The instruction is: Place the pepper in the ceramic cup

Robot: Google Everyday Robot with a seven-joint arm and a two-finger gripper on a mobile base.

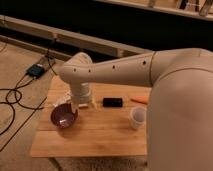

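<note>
Gripper (81, 104) raised beside dark purple bowl (64, 116), grip state impossible to tell | pepper (140, 99) lying on wooden table (95, 136) behind ceramic cup (138, 117), apart

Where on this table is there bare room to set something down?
The front strip of the table is bare, and so is the middle between the purple bowl and the ceramic cup. The back is crowded: the gripper beside the bowl, a black object, then the pepper.
</note>
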